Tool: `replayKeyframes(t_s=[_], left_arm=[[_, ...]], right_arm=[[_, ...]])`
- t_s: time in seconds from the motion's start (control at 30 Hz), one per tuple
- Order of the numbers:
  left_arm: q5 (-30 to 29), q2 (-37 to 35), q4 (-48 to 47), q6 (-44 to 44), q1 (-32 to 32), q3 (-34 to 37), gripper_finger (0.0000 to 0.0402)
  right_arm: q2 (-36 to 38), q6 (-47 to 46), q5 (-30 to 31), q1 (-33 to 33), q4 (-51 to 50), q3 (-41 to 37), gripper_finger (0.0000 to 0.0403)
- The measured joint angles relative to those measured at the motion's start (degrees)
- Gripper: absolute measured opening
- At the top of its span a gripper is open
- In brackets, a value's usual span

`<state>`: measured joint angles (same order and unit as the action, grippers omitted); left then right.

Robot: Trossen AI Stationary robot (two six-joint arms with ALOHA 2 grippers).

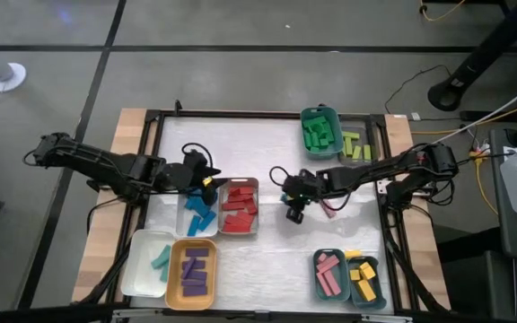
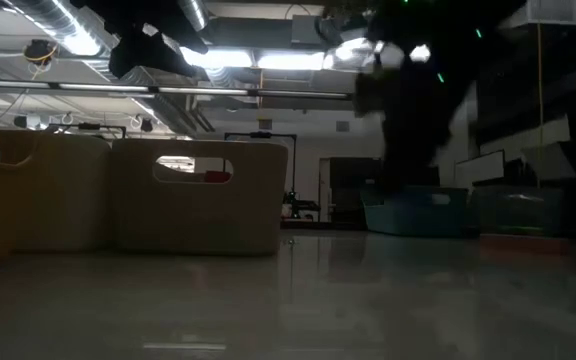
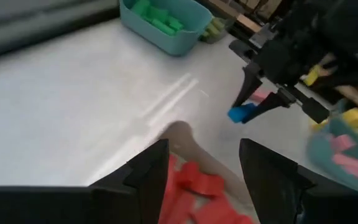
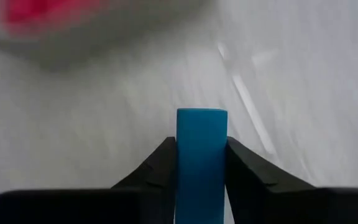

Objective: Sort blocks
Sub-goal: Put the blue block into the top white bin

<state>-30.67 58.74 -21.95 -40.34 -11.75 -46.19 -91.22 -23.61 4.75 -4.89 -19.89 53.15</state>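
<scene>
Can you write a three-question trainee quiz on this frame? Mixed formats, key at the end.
1. True or false: the right pincer is shut on a blue block.
2. Multiple choice: the left pincer hovers over which tray? A) the tray of red blocks B) the teal bin of green blocks C) the orange tray of purple blocks
3. Fill in: in the high view, the tray with blue blocks sits directly to the ____ of the red tray.

Key: 1 true; 2 A; 3 left.
</scene>
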Motion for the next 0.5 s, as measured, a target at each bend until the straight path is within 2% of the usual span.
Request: replayKeyframes(t_s=[0.13,0.2,0.3,0.5], left_arm=[[2.65,0.62,0.52,-8.01,0.07,-0.01,0.0184],[3.15,1.18,0.54,-12.33,0.07,-0.04,0.0184],[3.21,2.68,1.87,-18.15,0.07,-0.04,0.0184],[3.28,6.70,8.49,-21.41,0.13,-0.02,0.0184]], right_arm=[[0.24,3.70,0.38,0.00,0.98,5.52,0.0115],[0.22,6.26,0.93,0.00,1.06,7.92,0.0114],[0.22,9.80,1.19,0.00,6.28,10.36,0.0106],[0.28,16.13,1.23,0.00,16.77,12.46,0.0110]])
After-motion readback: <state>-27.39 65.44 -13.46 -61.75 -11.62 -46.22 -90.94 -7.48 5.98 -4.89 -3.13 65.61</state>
